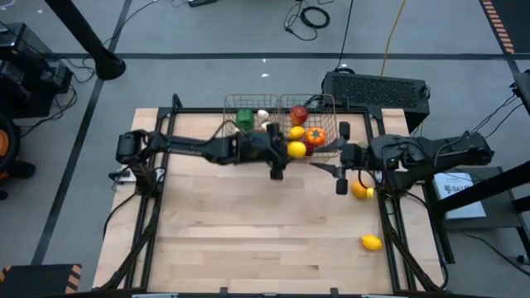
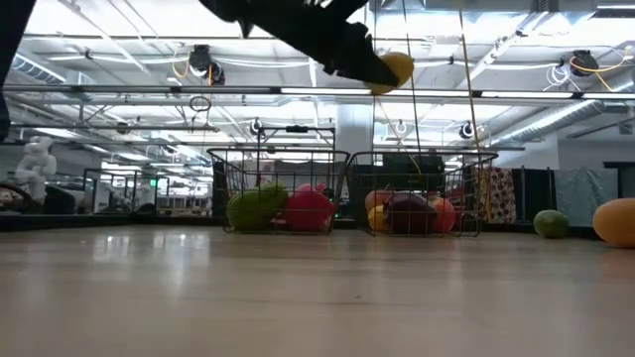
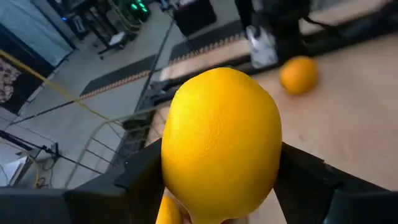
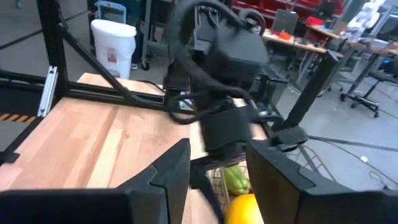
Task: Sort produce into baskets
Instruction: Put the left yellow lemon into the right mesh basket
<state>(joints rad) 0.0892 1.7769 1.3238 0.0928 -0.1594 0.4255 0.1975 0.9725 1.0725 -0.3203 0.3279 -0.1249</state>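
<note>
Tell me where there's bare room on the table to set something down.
The wide front stretch of the table is bare, bordered by both arms behind and a lemon at its right edge. It's crowded at the back: two baskets of produce, with the left tool holding a lemon above them.

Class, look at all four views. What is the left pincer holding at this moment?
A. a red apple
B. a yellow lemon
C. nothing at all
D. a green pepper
B: the left wrist view shows a yellow lemon clamped between the left pincer fingers, and the high view places that lemon over the right-hand wire basket.
</note>
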